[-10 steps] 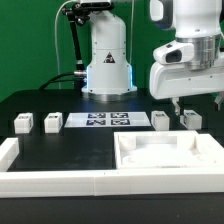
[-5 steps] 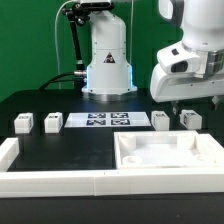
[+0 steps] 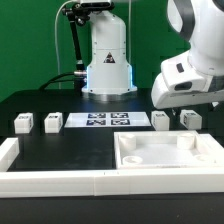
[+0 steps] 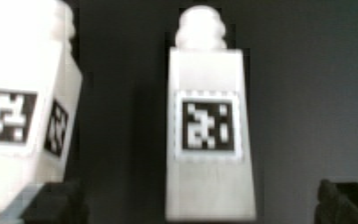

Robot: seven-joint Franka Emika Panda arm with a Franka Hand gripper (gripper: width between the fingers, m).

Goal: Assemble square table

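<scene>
Presently the gripper [image 4: 197,198] hangs wide open and empty above one leg [image 4: 208,110], its jaws on either side, seemingly lined up for a grasp. The square slab [image 3: 165,150] lies rim-up on the table [image 3: 70,145] nearby, apparently ready to receive legs.

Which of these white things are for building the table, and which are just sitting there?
For the table:
- the square tabletop
- four legs: two at the exterior view's left, two at its right

Just lying about:
- the marker board
- the long white rail
</scene>
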